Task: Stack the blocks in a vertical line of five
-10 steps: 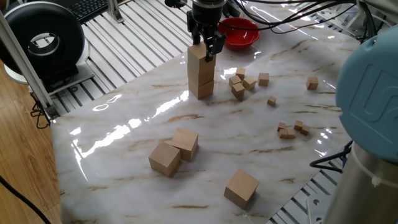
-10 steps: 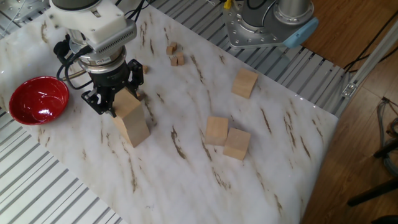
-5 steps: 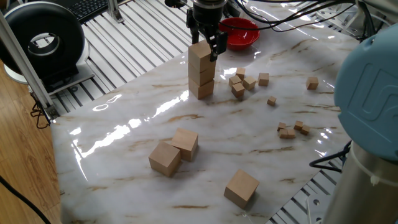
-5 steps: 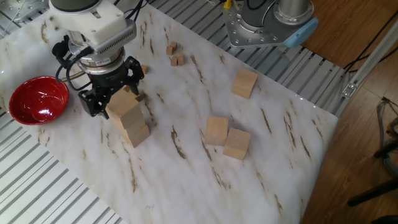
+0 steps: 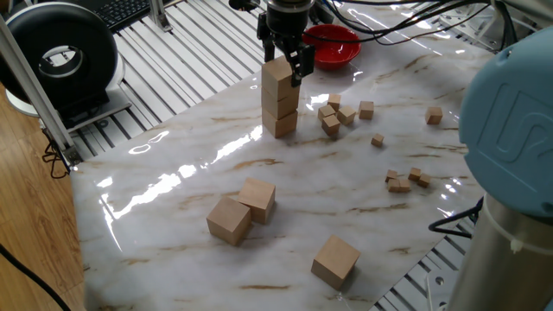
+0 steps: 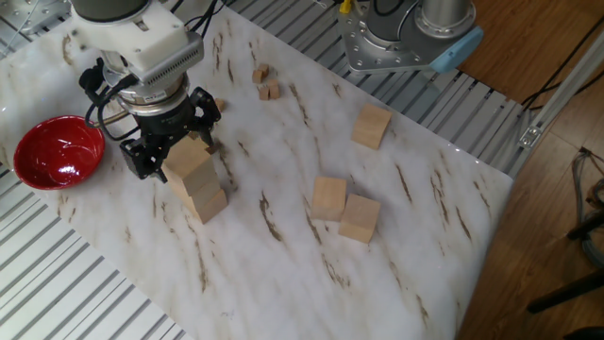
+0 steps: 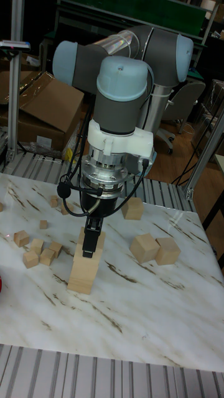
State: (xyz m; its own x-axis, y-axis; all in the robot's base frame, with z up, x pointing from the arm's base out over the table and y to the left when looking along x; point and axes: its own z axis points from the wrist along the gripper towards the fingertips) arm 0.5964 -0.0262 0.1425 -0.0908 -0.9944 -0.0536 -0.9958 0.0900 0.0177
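The end effector (image 5: 286,59) hangs over a stack of three blocks (image 5: 279,98) at the far side of the marble tabletop (image 5: 190,199), its fingers (image 6: 142,159) spread a little wider than the top block (image 6: 187,155), flanking it; contact cannot be told. A red bowl (image 5: 333,43) sits behind. Two blocks (image 5: 243,208) touch near the front; another block (image 5: 335,261) lies apart to their right.

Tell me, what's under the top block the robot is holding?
Under the top block sits another block, resting on a third block. The jaws flank the top block. The tower is three blocks.
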